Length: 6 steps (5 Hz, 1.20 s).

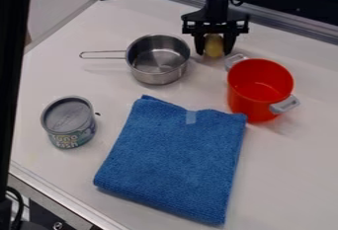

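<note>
A small yellow thing (213,45) is between the fingers of the black claw (214,52), near the far edge of the desk (290,174); the claw is partly open, its fingers closed onto the thing's sides. Just beside it, on the view's left, is a metal saucepan (158,62), its handle pointing left. On the right, near the claw, stands a red pot (261,78) with grey handles. Nearer the camera lies a folded blue cloth (175,160), and left of that, a can (68,121) stands upright.
</note>
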### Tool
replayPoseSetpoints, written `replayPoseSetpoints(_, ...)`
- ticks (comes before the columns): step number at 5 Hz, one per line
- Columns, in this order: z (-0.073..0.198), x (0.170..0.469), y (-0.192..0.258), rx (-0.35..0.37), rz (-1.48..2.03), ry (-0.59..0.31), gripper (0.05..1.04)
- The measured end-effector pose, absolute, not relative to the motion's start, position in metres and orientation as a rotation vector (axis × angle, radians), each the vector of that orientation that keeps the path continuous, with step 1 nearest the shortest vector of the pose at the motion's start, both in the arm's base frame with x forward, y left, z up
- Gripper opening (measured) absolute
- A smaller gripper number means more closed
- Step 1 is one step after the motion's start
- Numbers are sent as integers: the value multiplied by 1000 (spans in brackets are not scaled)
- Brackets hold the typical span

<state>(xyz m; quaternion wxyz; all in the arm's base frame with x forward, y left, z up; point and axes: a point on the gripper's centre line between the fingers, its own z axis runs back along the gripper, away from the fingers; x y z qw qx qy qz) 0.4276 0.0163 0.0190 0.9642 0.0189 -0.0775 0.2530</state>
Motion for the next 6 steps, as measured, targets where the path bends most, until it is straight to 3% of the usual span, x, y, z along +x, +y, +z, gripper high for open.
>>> replayPoseSetpoints(2,13,427,15,55,507,-150,679)
replayPoseSetpoints(3,13,425,14,48,523,-134,949)
replayPoseSetpoints(4,21,427,12,34,525,-116,1000)
replayPoseSetpoints(6,20,428,12,28,563,-124,1000)
